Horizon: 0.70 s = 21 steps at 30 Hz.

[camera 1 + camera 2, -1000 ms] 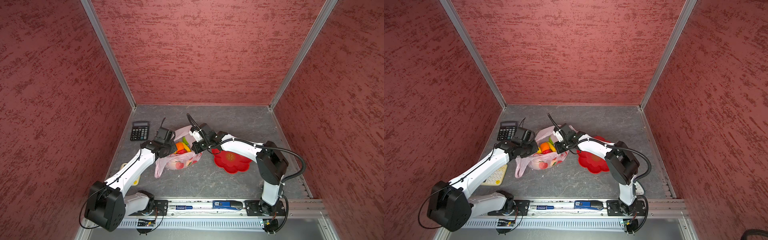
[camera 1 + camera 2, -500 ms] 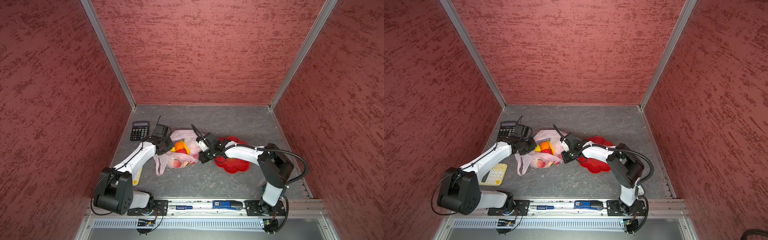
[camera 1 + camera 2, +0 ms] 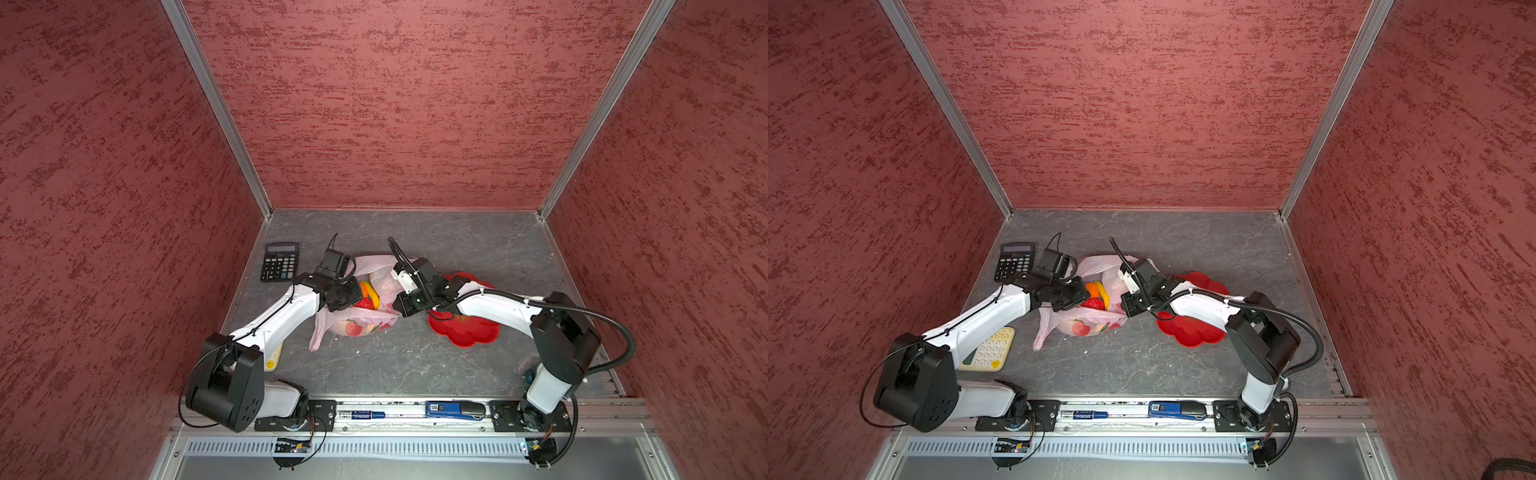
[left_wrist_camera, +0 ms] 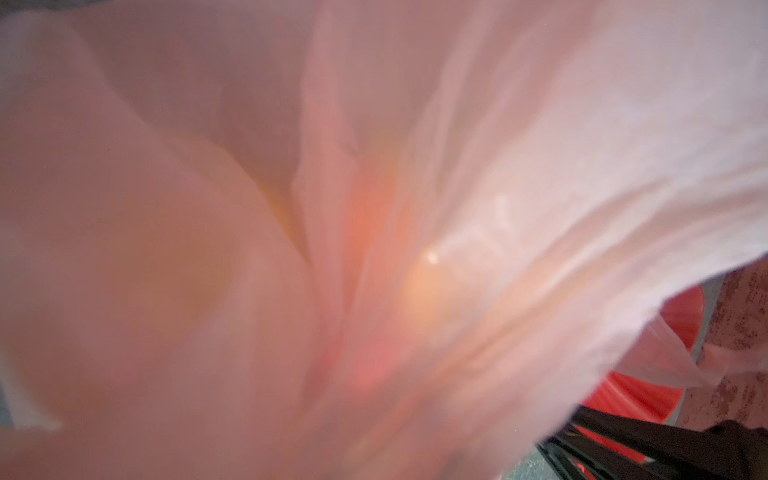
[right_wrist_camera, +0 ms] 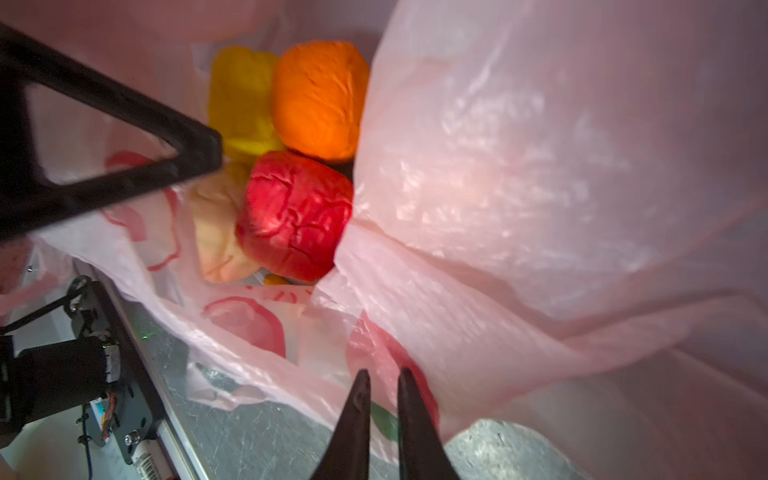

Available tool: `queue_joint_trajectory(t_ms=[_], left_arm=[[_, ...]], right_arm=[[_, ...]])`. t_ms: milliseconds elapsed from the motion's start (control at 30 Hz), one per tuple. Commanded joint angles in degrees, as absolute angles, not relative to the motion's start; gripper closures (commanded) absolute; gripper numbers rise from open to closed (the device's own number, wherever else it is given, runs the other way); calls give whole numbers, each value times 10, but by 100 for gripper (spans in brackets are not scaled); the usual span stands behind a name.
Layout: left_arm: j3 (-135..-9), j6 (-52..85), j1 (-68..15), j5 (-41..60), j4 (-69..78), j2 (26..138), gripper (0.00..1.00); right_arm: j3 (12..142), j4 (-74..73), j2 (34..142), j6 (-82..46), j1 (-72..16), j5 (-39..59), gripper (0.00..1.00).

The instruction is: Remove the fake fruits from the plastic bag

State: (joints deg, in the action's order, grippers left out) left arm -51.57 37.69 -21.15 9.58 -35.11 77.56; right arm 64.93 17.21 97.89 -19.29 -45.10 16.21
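Bag (image 3: pixel 357 324) mid tabletop (image 3: pixel 415 365), fruits (image 3: pixel 368 293) inside it, dish (image 3: pixel 465 332) just right of the bag, calculator (image 3: pixel 279 262) behind and left, second calculator (image 3: pixel 988 349) front left, partly under the left arm (image 3: pixel 282 320), left gripper (image 3: pixel 347 296) at the bag's left side, right gripper (image 5: pixel 381 374) at its right side

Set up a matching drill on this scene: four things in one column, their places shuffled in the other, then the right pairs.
Things
1. glossy orange toy fruit
2. black desk calculator
3. red flower-shaped dish
4. cream push-button calculator

Places
A. partly under the left arm
B. inside the thin pale-pink plastic bag
C. by the far left corner of the grey floor
D. right of the bag, partly under the right arm

Pairs: 1-B, 2-C, 3-D, 4-A.
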Motion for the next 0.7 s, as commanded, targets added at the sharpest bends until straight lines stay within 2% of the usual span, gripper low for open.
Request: queue_joint_trajectory(t_ms=[0,133,467,667], left_arm=[[-510,383,-234,89,-367,760,69],[-493,391,-254,81,-360,761,70],[-433,452,-329,47,-350,716,74],[-360,500,-365,24,-295,697,77]], right_arm=[[659,155,931,-203,-460,137,82],[678,157,928,-221,-471,127,79],[699,74,1012,-310,-499,91,78],[717,58,1052,-323,-506,62,76]])
